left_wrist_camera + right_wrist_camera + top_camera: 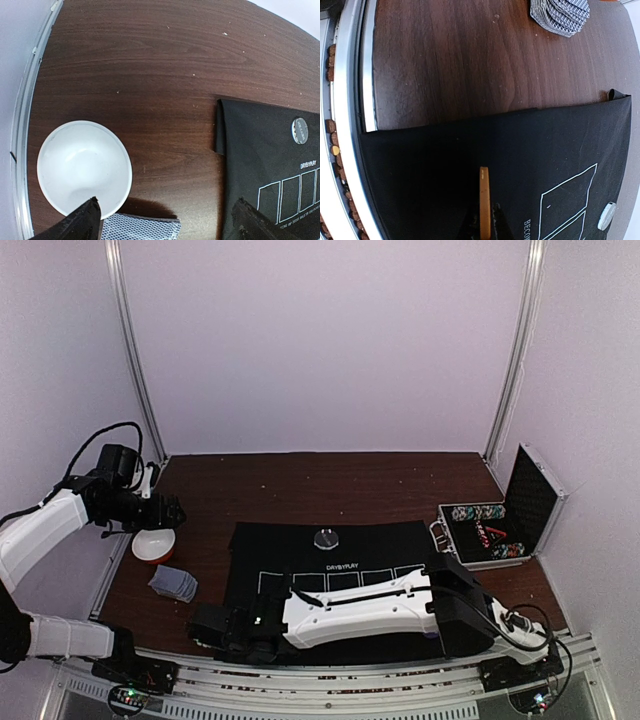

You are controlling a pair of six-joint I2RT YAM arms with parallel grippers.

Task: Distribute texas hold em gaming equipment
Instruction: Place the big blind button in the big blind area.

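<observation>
At the mat's (470, 165) near left corner, right tool (484, 224) was clamped on an orange disc (484, 187), held edge-on. Whether the disc touched the cloth could not be told, and it was not yet laid flat. Left tool (167, 217) hung with fingers wide apart and nothing between them, over the bench (150, 60) beside the bowl (85, 172).

Progress, judged: early.
- Done, as far as seen: clear disc (326, 537) lay on the mat near its far edge, beyond the row of card outlines.
- Left: orange disc to be set down.
- Left: cards (172, 583) sat in one face-down pile on the bench, just near of the bowl and left of the mat. None dealt; the outlines in view were bare.
- Left: chips (487, 527) sat in the open case (535, 502) at the right, none out on the bench.
- Purple disc seen in part on the mat's near right, at the edge of the right arm.

Not resolved:
- Right tool's fingers were mostly cut off at the wrist view's lower edge, and only the disc's rim showed, so its face went unread.
- From above, the right arm covered the mat's near part and the tool read as a dark mass.
- The left wrist view cut off the card pile at its bottom edge.
- Chip colours and count were too small to tell, and print on the clear disc was illegible.
</observation>
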